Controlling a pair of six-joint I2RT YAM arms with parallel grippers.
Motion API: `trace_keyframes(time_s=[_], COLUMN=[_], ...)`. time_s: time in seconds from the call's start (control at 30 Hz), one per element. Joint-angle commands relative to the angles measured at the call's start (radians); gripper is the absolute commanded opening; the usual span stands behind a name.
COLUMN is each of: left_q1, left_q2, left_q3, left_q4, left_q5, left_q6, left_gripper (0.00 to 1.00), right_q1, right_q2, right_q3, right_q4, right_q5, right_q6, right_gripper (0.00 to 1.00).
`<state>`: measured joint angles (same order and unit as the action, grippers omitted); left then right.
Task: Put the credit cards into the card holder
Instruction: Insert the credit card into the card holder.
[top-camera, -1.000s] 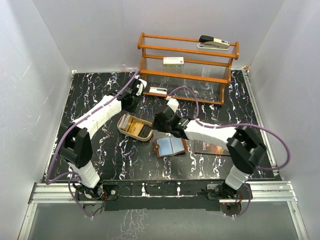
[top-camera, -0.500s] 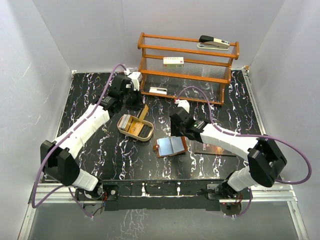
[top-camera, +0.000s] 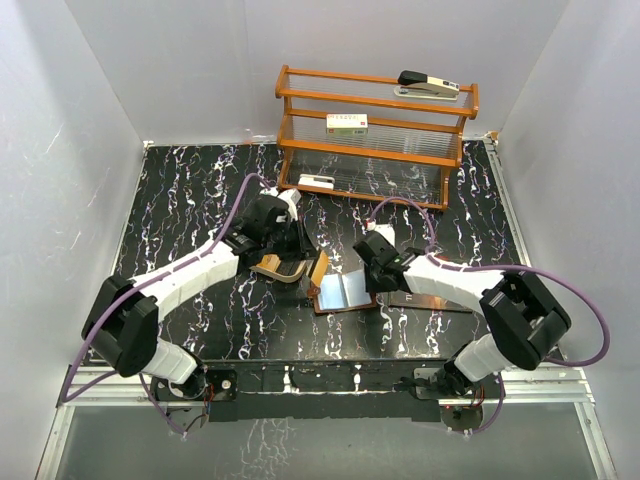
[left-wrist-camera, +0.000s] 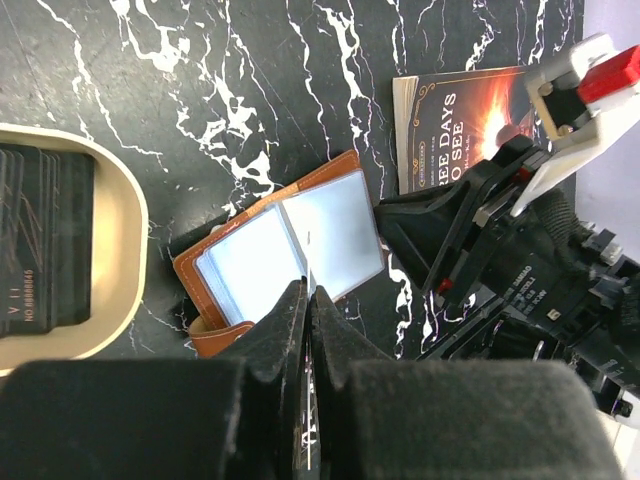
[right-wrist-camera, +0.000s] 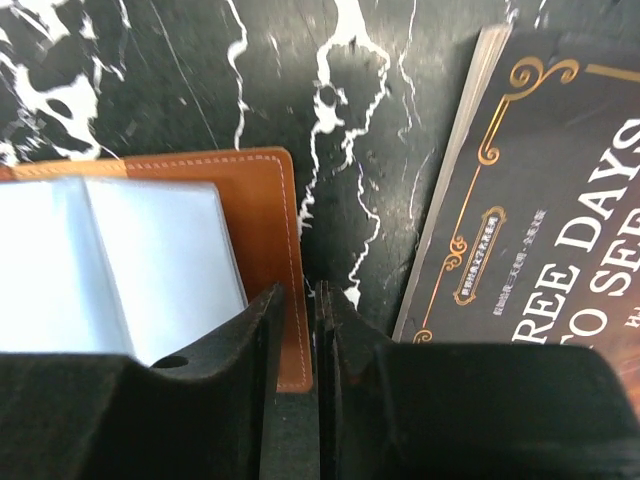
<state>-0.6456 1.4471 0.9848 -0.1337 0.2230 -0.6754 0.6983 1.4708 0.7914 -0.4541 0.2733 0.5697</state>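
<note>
Left claw (left-wrist-camera: 306, 292) clamps credit card (top-camera: 318, 268) edge-on — right claw (right-wrist-camera: 300, 295) nearly closed, card holder (right-wrist-camera: 272, 225) hold unclear.

Leather card holder (right-wrist-camera: 278, 225) with glossy plastic pockets (right-wrist-camera: 150, 260); smooth marbled table (top-camera: 180, 200).

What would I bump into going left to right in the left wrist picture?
First the tan tray holding dark cards, then the brown card holder lying open, then the book.
</note>
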Motion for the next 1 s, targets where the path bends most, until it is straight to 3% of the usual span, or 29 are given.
trace_keyframes(time_s=[0.0,0.37,0.53,0.97], left_q1=[-0.033,-0.087,-0.103,-0.133], left_q2=[-0.024,0.062,0.069,0.106], left_q3=[-0.039,-0.065,-0.086,-0.108], left_q4=[0.122,0.198,0.205,0.227], left_q5=[-0.019,-0.028,-0.093,-0.152], left_q6=[-0.087,-0.101,-0.143,-0.209], left_gripper=[0.00,0.00,0.00,0.00], right_q1=[0.000,0.000,0.000,0.000], right_q2=[-0.029,-0.212,-0.255,-0.074], right_q3=[-0.040,0.009,0.048,0.043], right_q4=[0.042,-0.095,-0.066,0.028], right_q5=[-0.017,-0.054,-0.097,-0.110], right_q6=[0.055,0.100,0.080,0.014], right_gripper=[0.17,0.17,0.20,0.21])
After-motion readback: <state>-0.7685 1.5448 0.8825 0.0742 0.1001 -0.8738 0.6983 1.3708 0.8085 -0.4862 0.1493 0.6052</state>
